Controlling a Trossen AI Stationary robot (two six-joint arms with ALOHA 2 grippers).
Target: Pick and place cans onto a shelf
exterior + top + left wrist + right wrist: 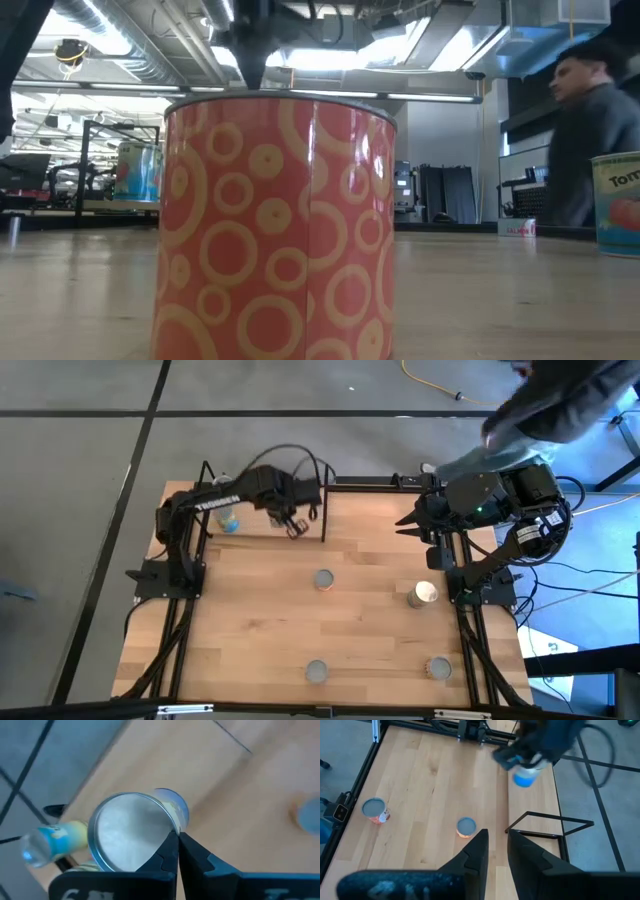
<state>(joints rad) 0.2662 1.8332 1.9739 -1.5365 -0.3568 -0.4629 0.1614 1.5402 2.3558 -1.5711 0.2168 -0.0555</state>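
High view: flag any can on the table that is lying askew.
The tan can on the right side stands upright, its round end facing up; the middle can and the front can stand upright, grey tops up.

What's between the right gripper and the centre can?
Nothing visible. The right gripper is open and points across bare table towards the centre can. The left gripper is off by the shelf, clear of that line.
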